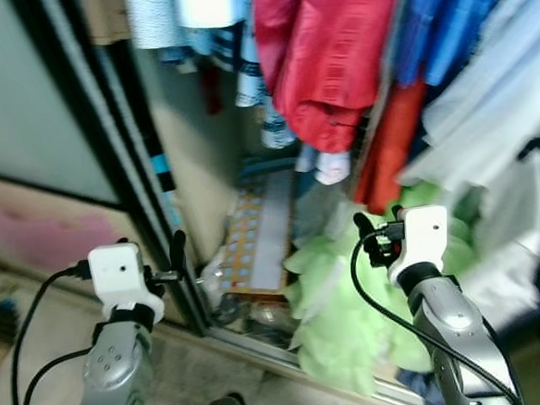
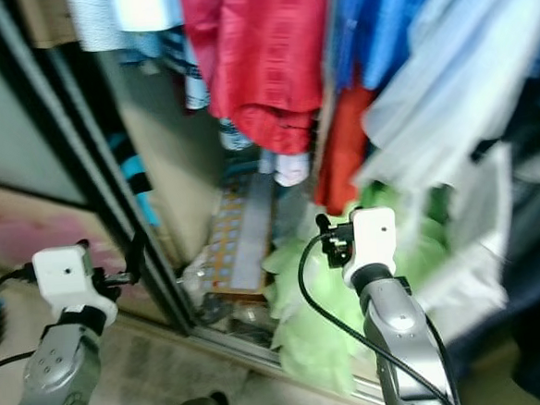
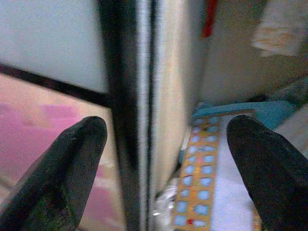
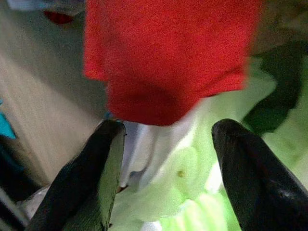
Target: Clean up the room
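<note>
Below, fluffy green bundle (image 1: 339,323) (crumpled); glossy red garment (image 1: 320,51).

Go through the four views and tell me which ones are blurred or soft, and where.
Left and right eye views: motion-smeared throughout, worst on the red shirt and white garments; the green fabric lacks texture. Left wrist view: soft, the door frame streaked, the left gripper fingers fuzzy-edged. Right wrist view: red cloth out of focus, right gripper fingers sharper.
</note>
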Controlling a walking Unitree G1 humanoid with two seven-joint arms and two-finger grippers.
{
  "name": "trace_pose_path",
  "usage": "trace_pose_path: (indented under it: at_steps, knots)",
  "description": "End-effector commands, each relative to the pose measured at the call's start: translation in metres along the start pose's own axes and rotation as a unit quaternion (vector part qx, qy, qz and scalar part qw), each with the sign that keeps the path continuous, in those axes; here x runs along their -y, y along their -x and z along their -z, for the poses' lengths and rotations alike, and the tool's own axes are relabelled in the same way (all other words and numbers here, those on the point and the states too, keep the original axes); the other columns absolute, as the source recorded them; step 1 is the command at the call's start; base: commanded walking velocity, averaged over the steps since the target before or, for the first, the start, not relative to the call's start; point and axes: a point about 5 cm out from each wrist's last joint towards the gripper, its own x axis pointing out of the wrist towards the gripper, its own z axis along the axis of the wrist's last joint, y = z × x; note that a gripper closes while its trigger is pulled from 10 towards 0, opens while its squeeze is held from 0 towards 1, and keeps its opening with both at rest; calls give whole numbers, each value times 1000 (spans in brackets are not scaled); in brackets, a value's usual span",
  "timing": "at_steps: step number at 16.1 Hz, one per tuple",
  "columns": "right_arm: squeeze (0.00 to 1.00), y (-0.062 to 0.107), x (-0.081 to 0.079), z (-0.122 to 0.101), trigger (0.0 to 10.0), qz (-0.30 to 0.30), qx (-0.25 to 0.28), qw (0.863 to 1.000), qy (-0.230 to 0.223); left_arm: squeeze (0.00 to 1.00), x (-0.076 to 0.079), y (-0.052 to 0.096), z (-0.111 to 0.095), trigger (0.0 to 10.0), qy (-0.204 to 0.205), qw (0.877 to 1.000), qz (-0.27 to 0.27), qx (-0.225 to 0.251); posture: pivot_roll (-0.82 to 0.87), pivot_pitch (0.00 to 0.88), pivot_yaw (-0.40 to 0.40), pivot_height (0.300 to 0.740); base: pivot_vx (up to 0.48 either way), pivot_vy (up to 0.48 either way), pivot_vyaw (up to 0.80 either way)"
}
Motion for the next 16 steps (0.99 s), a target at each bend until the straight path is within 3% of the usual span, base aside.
trace_pose_path:
  at_steps: [1, 2, 4, 6, 7, 8, 9, 10, 11, 13, 14, 16]
  knots:
    - [0, 2, 4, -3, 10000, 11, 4, 1000, -2, 0, -1, 2, -3, 10000, -11, 1000, -8, 1, -41, 0, 0, 740, 0, 0, 800]
    - [0, 12, 8, 0, 10000, 19, -4, 1000, -12, 0, -9, 13, 1, 10000, -9, 1000, -25, -7, -30, 0, -6, 740, 0, 0, 800]
    - [0, 16, 4, 11, 10000, -2, -21, 1000, -14, 0, -14, 18, 14, 10000, -14, 999, -36, -17, -28, 0, -14, 740, 0, 0, 725]
    - [0, 2, 5, 13, 10000, 2, -19, 1000, -25, 0, -15, 9, 25, 10000, -14, 999, -35, -34, -28, 0, -14, 740, 0, 0, 269]
    - [0, -4, 6, 8, 10000, 1, -10, 1000, -24, 0, -15, 5, 22, 10000, -15, 999, -35, -33, -29, 0, -16, 740, 0, 0, 0]
    - [0, -13, 8, -8, 10000, -5, 16, 1000, -17, 0, -16, -4, 3, 10000, -27, 999, -25, -8, -5, 0, -17, 740, 0, 0, 0]
    - [0, -15, 6, -10, 10000, -6, 18, 1000, -19, 0, -21, -5, -2, 10000, -33, 999, -29, 1, -10, 0, -16, 740, 0, 0, 0]
    - [0, -13, 2, 10, 10000, 0, -7, 1000, -6, 0, -32, -3, 13, 10000, -43, 997, -57, -10, -9, 0, -15, 740, 0, 0, 0]
    - [0, -10, -3, 5, 10000, -7, 0, 1000, -14, 0, -38, 1, 11, 10000, -37, 997, -74, -8, -8, 0, -9, 740, 0, 0, 800]
    - [0, -6, -9, 2, 10000, -39, 3, 999, 13, 0, -41, 4, 8, 10000, -24, 998, -62, -15, -3, 0, -38, 740, 0, 0, 800]
    - [0, -9, -6, 12, 10000, -26, -27, 999, -11, 0, -43, 3, 16, 10000, -43, 997, -43, -41, -9, 0, -33, 740, 0, 0, 800]
    - [0, -19, -4, -1, 10000, -26, 2, 1000, 2, 0, -35, -6, 9, 10000, -32, 999, -31, -17, -18, 0, -18, 740, 0, 0, 800]
